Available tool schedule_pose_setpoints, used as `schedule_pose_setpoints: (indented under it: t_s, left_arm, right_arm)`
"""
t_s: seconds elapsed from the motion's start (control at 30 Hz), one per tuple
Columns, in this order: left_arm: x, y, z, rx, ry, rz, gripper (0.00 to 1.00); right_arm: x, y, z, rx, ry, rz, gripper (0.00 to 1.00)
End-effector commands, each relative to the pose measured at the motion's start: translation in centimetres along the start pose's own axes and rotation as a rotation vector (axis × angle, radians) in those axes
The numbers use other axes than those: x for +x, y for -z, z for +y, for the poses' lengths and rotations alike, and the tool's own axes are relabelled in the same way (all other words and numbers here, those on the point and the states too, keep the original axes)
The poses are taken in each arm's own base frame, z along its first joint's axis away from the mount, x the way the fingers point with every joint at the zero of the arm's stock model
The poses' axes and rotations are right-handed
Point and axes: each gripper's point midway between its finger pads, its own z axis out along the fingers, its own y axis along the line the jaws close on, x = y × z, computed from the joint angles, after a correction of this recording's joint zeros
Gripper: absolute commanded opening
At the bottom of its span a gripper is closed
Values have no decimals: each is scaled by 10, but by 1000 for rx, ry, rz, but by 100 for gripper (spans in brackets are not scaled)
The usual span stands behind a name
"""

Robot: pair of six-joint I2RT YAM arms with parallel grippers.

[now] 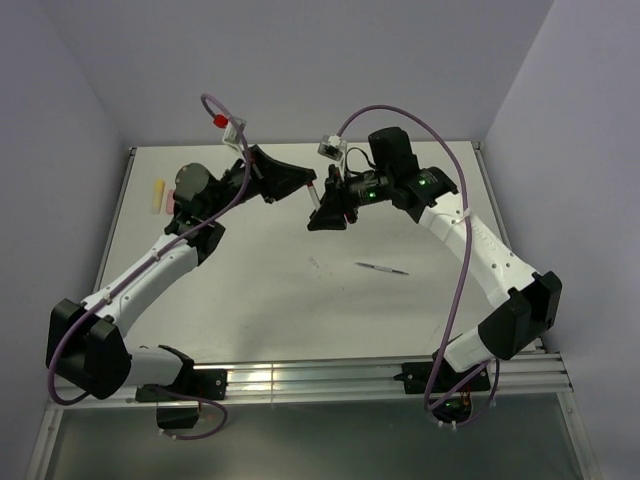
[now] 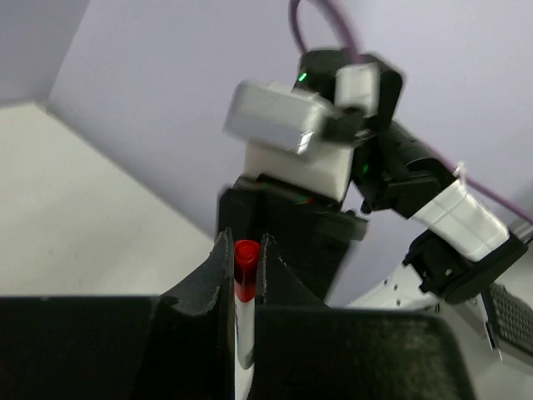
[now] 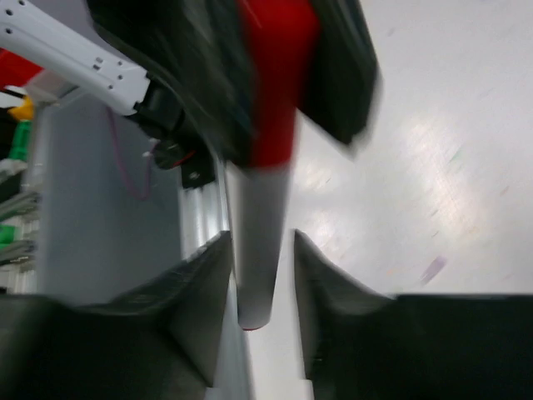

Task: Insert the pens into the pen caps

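Left gripper: closed tight on the white pen, clamping it at its red cap. The cap's round top poked out just past the fingertips.
White pen, relative to left gripper: pinched between the two fingers, with the white barrel running toward 6 o'clock in the left wrist view.
Right gripper: jaws part-way apart, one on each side of the barrel's free end. The barrel sat close against the 9 o'clock finger, with a thin sliver of light on the 3 o'clock side. The jaws were not gripping the pen.
White pen, relative to right gripper: between its fingertips, with the capped end off at 12 o'clock inside the other gripper's dark fingers.
Pen in the top view: held in the air between the two grippers, at about 12 o'clock from the middle of the table.
Grey pen: lying flat on the table at 3 o'clock from its middle, well apart from both grippers.
Yellow pen: on the table at 10 o'clock, near the left edge.
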Motion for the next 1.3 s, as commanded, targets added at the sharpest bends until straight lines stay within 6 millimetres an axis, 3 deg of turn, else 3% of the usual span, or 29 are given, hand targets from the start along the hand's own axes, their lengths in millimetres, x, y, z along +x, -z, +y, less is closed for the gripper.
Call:
schedule_pose_setpoints:
  t_s: [0.0, 0.03, 0.07, 0.1, 0.13, 0.17, 0.2, 0.23, 0.27, 0.3, 0.33, 0.37, 0.4, 0.43, 0.47, 0.5, 0.53, 0.57, 0.6, 0.63, 0.7, 0.73, 0.77, 0.83, 0.93, 0.97, 1.27]
  left_arm:
    - [36, 8, 28, -78, 74, 223, 0]
    - [27, 11, 42, -132, 70, 210, 0]
    - [18, 10, 56, -184, 55, 189, 0]
    - [-1, 6, 57, -199, -21, 167, 0]
    - [-15, 9, 71, -252, -47, 147, 0]
    - [-10, 15, 94, -336, -14, 183, 0]
    - [-33, 12, 100, -377, -88, 156, 0]
    - [-40, 20, 118, -447, -95, 167, 0]
    - [-28, 30, 144, -536, -61, 229, 0]
    - [-47, 31, 153, -588, -164, 235, 0]
    - [-41, 38, 180, -656, -162, 278, 0]
    - [-31, 52, 193, -724, -139, 344, 0]
    - [-41, 53, 202, -750, -198, 363, 0]
    - [-48, 68, 222, -849, -211, 365, 0]
    - [-38, 80, 248, -908, -186, 409, 0]
    - [-39, 90, 257, -948, -204, 455, 0]
    - [-44, 111, 278, -1045, -213, 471, 0]
    - [-33, 124, 304, -1100, -196, 520, 0]
    - [-38, 132, 316, -1130, -233, 548, 0]
    - [-22, 157, 345, -1208, -191, 616, 0]
    - [-26, 173, 367, -1263, -182, 644, 0]
    - [-24, 192, 378, -1309, -142, 668, 0]
    - [-9, 207, 397, -1341, -102, 713, 0]
    - [-19, 223, 416, -1398, -103, 684, 0]
    - [-6, 246, 443, -1447, -76, 714, 0]
    - [-11, 253, 449, -1483, -93, 709, 0]
    - [-14, 274, 491, -1543, -113, 700, 0]
  right_arm:
    - [-51, 9, 22, -35, 262, -192, 49]
    - [-47, 8, 20, -22, 251, -187, 55]
    - [-36, 7, 17, -18, 232, -174, 69]
    - [-31, 7, 16, -13, 228, -169, 73]
    - [-26, 6, 14, 1, 222, -163, 76]
    - [-16, 7, 14, 4, 215, -152, 79]
    - [-10, 8, 13, 8, 221, -143, 80]
    - [-4, 8, 12, 18, 221, -131, 82]
    - [8, 9, 7, 54, 204, -106, 85]
    - [14, 11, 1, 79, 228, -90, 87]
    - [22, 12, -5, 105, 224, -69, 88]
    - [26, 15, -14, 159, 219, -55, 89]
    - [34, 19, -22, 188, 198, -34, 89]
    - [38, 22, -29, 212, 183, -25, 90]
    - [45, 24, -35, 231, 160, -12, 91]
    - [51, 27, -42, 260, 135, 3, 91]
    - [54, 34, -50, 287, 116, 2, 92]
    - [61, 36, -55, 300, 99, 11, 93]
    - [64, 39, -61, 326, 89, 16, 93]
    - [68, 43, -68, 343, 72, 18, 94]
    - [70, 44, -71, 346, 57, 21, 94]
    - [70, 45, -73, 351, 52, 19, 94]
    - [72, 45, -75, 352, 45, 21, 94]
    - [72, 46, -77, 361, 43, 22, 94]
    - [71, 46, -78, 354, 40, 21, 94]
    - [71, 47, -78, 354, 36, 20, 94]
    - [68, 46, -81, 343, 21, 22, 94]
